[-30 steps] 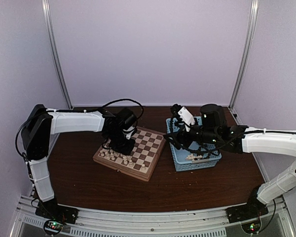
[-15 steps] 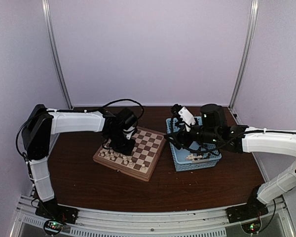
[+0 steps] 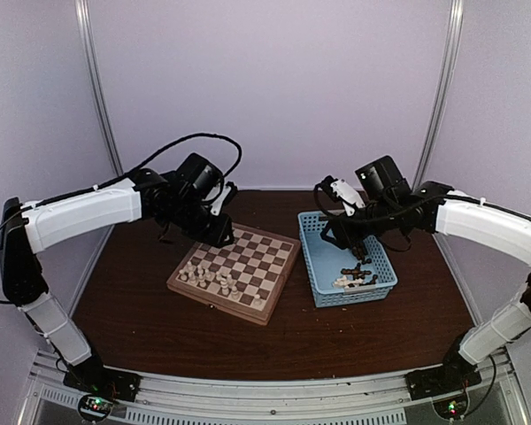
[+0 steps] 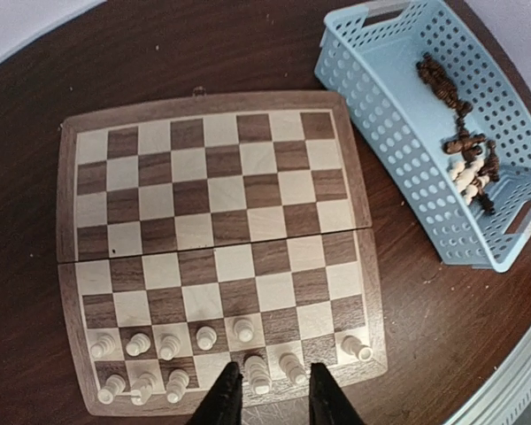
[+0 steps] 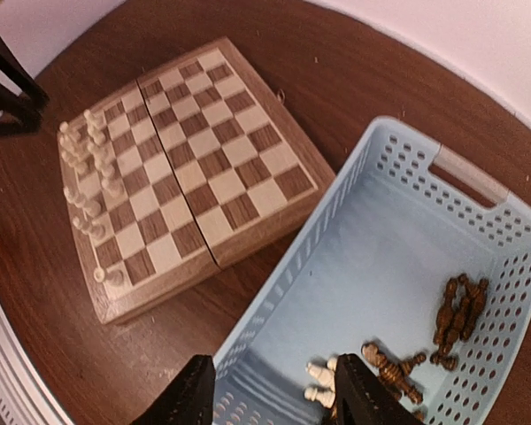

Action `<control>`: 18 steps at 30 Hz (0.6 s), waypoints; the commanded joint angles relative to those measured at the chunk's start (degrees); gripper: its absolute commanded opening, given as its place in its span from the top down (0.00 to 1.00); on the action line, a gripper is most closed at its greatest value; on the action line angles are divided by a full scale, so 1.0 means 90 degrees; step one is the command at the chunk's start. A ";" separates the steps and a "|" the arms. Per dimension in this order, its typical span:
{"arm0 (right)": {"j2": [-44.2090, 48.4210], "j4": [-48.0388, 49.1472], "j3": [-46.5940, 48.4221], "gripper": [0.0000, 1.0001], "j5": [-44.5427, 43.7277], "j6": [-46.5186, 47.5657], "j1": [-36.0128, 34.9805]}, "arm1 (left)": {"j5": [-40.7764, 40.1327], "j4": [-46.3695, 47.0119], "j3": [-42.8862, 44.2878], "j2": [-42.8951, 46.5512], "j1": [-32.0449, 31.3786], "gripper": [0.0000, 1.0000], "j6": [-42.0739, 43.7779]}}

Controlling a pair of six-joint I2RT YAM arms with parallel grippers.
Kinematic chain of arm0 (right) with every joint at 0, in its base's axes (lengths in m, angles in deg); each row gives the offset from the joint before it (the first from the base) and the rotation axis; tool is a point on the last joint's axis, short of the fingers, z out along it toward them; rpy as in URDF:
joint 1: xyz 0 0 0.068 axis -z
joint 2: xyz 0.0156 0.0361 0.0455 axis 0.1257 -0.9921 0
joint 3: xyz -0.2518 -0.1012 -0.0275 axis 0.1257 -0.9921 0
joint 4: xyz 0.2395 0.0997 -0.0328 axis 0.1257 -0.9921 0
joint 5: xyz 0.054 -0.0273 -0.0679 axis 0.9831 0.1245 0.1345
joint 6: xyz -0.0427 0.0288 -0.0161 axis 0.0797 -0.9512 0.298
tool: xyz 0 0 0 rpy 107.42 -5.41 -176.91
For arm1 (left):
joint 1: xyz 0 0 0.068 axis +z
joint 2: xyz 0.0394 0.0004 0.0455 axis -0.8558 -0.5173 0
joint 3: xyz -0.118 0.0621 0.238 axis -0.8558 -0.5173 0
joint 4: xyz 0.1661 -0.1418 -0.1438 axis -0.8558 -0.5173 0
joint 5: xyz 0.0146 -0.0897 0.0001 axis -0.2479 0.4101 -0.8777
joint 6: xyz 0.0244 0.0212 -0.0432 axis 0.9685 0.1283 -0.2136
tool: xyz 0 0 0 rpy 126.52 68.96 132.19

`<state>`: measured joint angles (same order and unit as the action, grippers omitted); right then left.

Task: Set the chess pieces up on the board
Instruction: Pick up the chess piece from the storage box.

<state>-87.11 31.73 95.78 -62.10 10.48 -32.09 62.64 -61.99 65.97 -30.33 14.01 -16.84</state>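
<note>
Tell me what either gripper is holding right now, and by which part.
Nothing: left gripper and right gripper both show empty, parted jaws.

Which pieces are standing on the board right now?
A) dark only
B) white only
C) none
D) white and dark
B: only white pieces stand on the board, in two rows along one edge, while the dark pieces in view all lie in the basket.
</note>
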 commanded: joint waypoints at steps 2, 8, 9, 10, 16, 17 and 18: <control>-0.0377 -0.2130 0.0566 0.54 -0.0213 -0.0196 0.0259 | 0.0363 0.0768 -0.0298 0.0573 -0.0007 0.73 0.0346; -0.0913 -0.2835 0.0925 0.56 0.0054 0.0014 0.0641 | 0.1108 0.1974 -0.0960 0.1586 -0.0008 0.70 0.0064; -0.1043 -0.2875 0.0965 0.57 0.0147 0.0002 0.0713 | 0.1222 0.2180 -0.1049 0.1756 -0.0008 0.68 -0.0041; -0.1156 -0.2893 0.0994 0.58 0.0168 -0.0034 0.0760 | 0.1367 0.2383 -0.1105 0.1909 -0.0008 0.66 -0.0152; -0.1360 -0.2576 0.0983 0.61 0.0163 -0.0295 0.0840 | 0.1512 0.3641 -0.1509 0.2822 -0.0008 0.32 -0.1720; -0.1344 -0.2516 0.0962 0.61 0.0179 -0.0332 0.0847 | 0.1438 0.4050 -0.1699 0.2997 -0.0008 0.27 -0.2062; -0.1329 -0.2478 0.0953 0.61 0.0181 -0.0366 0.0851 | 0.1285 0.4469 -0.1888 0.3202 -0.0008 0.24 -0.2405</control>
<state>-100.02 8.56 103.74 -61.16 8.84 -24.72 74.51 -37.66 53.43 -6.83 14.01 -25.70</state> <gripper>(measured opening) 0.391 0.712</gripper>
